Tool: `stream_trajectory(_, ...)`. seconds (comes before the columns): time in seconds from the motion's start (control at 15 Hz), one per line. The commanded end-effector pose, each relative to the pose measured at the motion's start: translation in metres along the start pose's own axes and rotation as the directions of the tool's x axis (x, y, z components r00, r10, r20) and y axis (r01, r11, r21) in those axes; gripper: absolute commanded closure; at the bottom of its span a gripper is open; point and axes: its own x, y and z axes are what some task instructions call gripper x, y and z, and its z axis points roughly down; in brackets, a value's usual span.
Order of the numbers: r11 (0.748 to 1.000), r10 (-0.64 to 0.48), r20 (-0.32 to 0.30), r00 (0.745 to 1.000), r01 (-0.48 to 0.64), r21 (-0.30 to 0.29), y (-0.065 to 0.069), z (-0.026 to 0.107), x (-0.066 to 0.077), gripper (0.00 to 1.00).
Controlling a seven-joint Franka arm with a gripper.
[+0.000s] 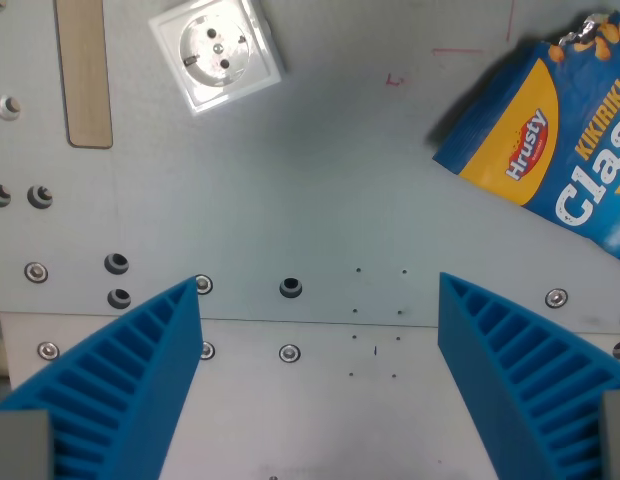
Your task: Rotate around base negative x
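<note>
My gripper (320,290) is open and empty. Its two blue ribbed fingers (140,370) rise from the bottom corners of the wrist view, wide apart, over a grey metal plate (320,190). Nothing lies between them. A white wall socket (217,48) lies at the top, left of centre, well beyond the fingertips. A blue and orange snack bag (555,140) lies at the wrist view's upper right, tilted.
A light wooden strip (87,70) sits at the top left. Several bolts and holes dot the plate, among them a bolt (290,288) between the fingertips. A seam between two plates (320,322) crosses the view.
</note>
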Motion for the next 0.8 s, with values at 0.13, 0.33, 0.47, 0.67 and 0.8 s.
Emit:
stream_trajectory(0.13, 1.0, 0.001, -0.004, 1.0, -0.002, -0.027, 0.0002, -0.0028, -0.0005, 0.0)
stream_trajectory(0.33, 0.998, 0.002, 0.0, 1.0, -0.002, -0.067, 0.0002, -0.0028, -0.0005, 0.0)
stream_trajectory(0.47, 0.996, 0.003, 0.002, 1.0, -0.003, -0.093, 0.0002, -0.0028, -0.0005, 0.0)
stream_trajectory(0.67, 0.991, 0.004, 0.006, 1.0, -0.003, -0.133, 0.0002, -0.0028, -0.0005, 0.0)
stream_trajectory(0.8, 0.987, 0.004, 0.008, 1.0, -0.003, -0.159, 0.0002, -0.0028, -0.0005, 0.0)
